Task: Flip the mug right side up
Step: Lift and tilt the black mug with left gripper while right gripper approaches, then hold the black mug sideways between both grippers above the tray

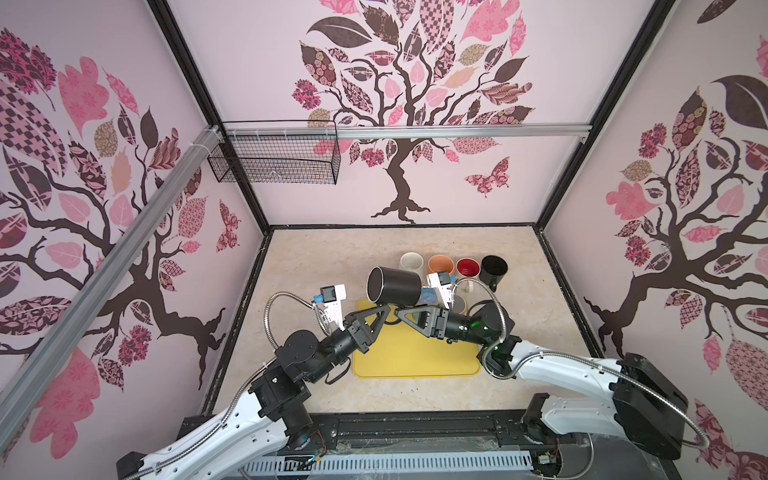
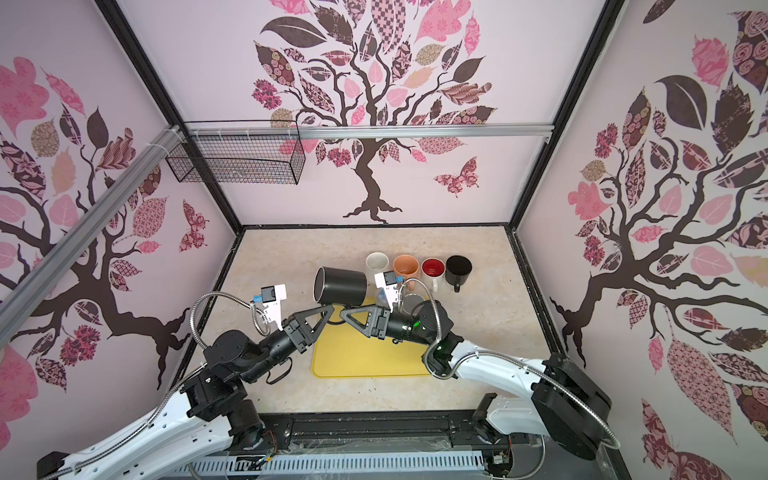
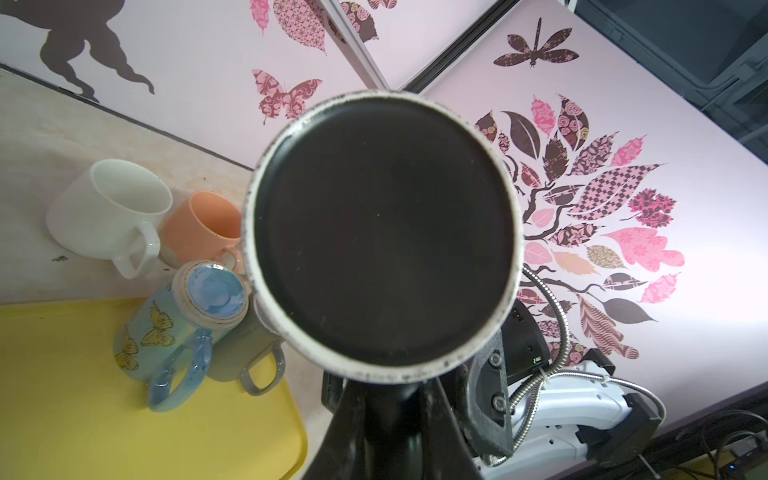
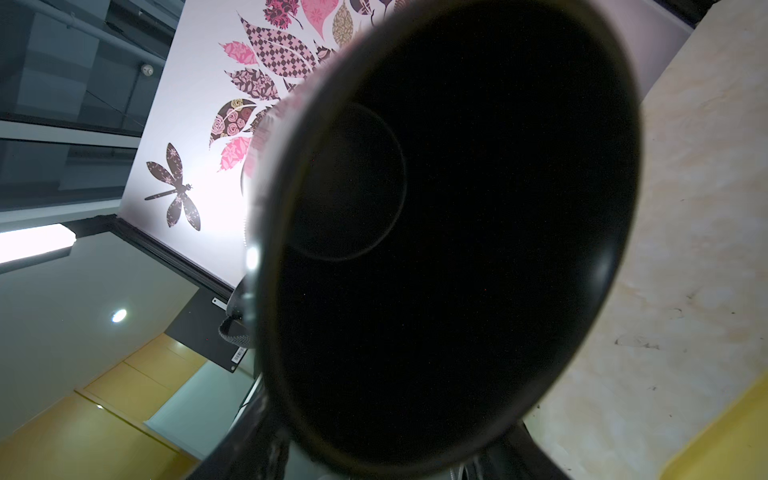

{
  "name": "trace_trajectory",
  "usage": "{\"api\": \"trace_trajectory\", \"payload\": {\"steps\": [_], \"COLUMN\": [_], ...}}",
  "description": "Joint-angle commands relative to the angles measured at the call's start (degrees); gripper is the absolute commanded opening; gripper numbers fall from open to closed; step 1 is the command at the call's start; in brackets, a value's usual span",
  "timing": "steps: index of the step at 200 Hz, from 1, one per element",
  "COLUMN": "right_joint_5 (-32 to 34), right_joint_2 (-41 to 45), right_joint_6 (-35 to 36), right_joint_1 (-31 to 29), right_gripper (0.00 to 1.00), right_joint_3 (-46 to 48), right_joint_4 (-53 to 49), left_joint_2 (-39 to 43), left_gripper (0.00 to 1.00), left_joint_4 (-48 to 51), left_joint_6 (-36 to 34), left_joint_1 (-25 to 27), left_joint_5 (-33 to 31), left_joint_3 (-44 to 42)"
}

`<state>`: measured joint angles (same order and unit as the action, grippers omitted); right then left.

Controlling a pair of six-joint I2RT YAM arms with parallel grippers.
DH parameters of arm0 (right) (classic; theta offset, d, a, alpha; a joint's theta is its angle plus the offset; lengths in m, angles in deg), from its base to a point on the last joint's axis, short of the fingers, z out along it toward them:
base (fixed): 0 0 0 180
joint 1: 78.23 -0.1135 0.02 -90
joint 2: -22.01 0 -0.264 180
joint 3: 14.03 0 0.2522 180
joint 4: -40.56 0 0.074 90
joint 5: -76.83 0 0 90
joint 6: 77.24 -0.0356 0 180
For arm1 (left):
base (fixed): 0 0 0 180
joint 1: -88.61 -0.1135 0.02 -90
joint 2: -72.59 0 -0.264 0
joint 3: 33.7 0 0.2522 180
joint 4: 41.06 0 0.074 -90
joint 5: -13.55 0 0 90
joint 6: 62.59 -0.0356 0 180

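A black mug (image 1: 395, 286) hangs on its side above the yellow tray's (image 1: 415, 357) far edge, its handle apparently pinched from below by the left pincer (image 1: 387, 309), likely so it can swing upright; the right pincer (image 1: 400, 311) sits just beside, spread or gripping I cannot tell

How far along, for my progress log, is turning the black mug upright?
Done: the black mug is up off the table. In hand: it hangs sideways, left claw shut on it, right claw close by, grip unclear. Left: tip it mouth-up and set it down.
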<state>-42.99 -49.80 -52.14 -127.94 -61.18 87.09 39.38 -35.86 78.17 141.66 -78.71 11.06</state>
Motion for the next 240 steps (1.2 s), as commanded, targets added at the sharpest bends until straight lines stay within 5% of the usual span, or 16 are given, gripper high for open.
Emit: {"api": "trace_trajectory", "payload": {"steps": [1,156,178,194,220,232,240], "right_joint_5": [1.04,5.82,6.26,6.86,7.31,7.41,7.4], "right_joint_2": [-1.63,-3.56,-3.53,-3.31,-2.68,-2.47,-2.45], "right_joint_6": [-2.42,-1.06,-0.46,0.44,2.28,2.96,3.26], "right_joint_1": [-0.06,0.83,1.01,1.27,1.59,1.7,1.69], "right_gripper": [0.62,0.38,0.24,0.0,0.0,0.0,0.0], "right_joint_3": [-3.49,-11.41,-12.11,-12.57,-13.53,-13.85,-14.22], "right_joint_4": [5.18,3.28,2.54,0.93,-2.62,-3.76,-4.46], "left_joint_2": [0.35,-1.55,-1.42,-1.28,-0.52,0.37,1.23], "left_gripper": [0.0,0.0,0.0,0.0,0.0,0.39,0.54], "left_joint_4": [-10.5,-17.57,-17.29,-17.11,-11.95,-5.41,-1.61], "left_joint_6": [1.81,6.98,7.1,7.38,5.04,2.83,1.15], "left_joint_1": [0.03,0.07,0.03,0.03,0.03,0.03,0.03], "left_joint_5": [2.54,7.45,7.68,7.67,7.43,5.82,4.06], "left_joint_3": [-1.48,-7.19,-7.69,-8.3,-7.44,-5.23,-4.02]}}
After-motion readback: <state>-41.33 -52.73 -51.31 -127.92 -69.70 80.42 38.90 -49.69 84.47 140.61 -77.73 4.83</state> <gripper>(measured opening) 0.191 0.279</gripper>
